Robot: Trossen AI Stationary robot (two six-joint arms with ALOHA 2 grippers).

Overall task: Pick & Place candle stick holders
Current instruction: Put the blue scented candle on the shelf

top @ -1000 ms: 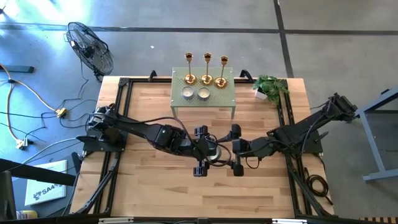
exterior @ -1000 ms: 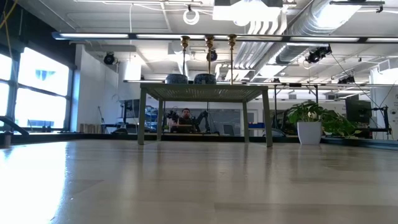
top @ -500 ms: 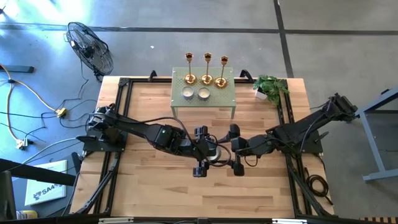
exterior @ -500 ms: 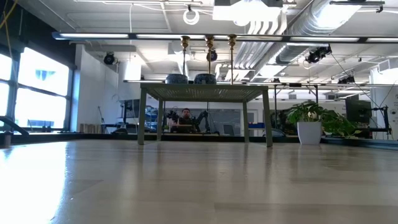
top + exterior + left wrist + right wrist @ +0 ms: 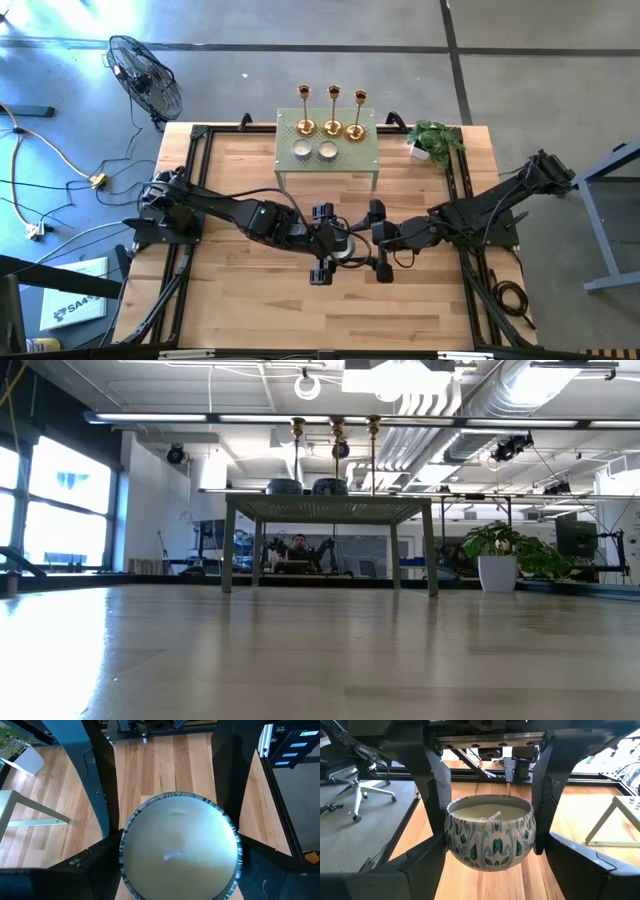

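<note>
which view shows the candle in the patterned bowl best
The right wrist view: the candle bowl fills the frame side-on, showing its teal pattern, wax and wick. The left wrist view looks down on its wax top only. The high view shows just a small pale spot between the grippers. The low view doesn't show it.

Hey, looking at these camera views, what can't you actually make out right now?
- High view: the candle at mid-table is mostly covered by the left gripper and the right gripper meeting over it.
- Low view: the bases of the candlesticks are hidden behind the top of the small table; neither arm shows.
- Left wrist view: the candle's near rim is cut off by the picture's edge.
</note>
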